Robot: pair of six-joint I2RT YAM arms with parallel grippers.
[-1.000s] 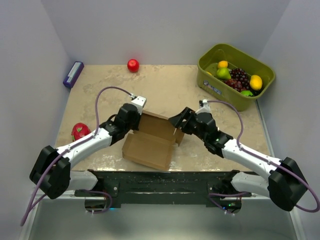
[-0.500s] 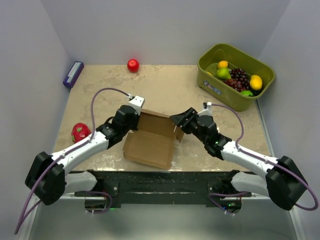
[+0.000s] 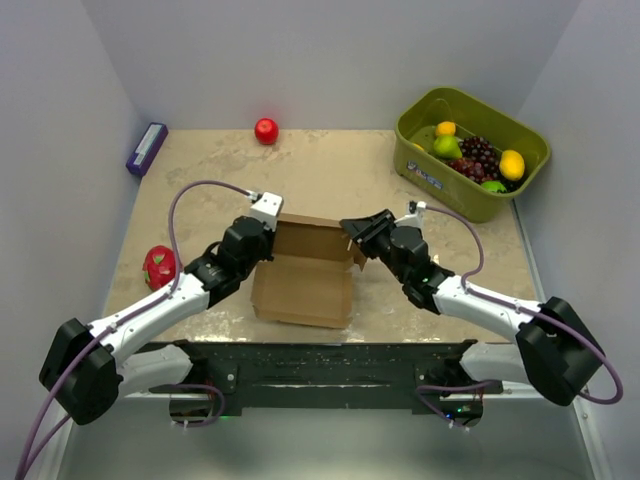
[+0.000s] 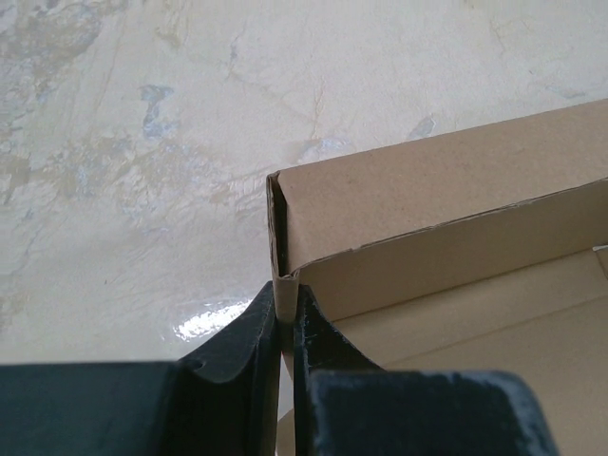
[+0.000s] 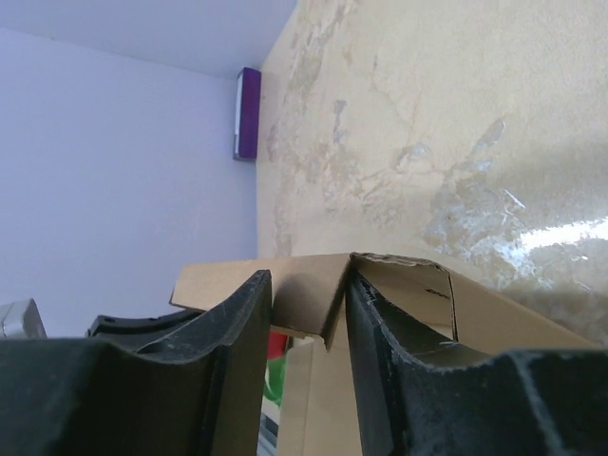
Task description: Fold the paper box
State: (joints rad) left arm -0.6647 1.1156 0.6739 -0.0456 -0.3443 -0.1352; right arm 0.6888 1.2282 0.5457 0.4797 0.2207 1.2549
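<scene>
No writing can be read

The one label is a pale sticker (image 3: 431,178) on the near wall of the olive-green bin (image 3: 480,205), upper right of the top view; its print is too small to make out. The purple box (image 3: 147,148) at upper left shows a pale marking, too small to read. The paper box (image 4: 427,190) shows plain brown cardboard in both wrist views.

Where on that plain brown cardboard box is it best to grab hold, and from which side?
Probably a thin upright side wall of the plain brown cardboard box, near a corner, coming in from the side at its free edge with one finger on each face. A standing sheet slips between fingers; the left end effector pinches a corner that way.
</scene>
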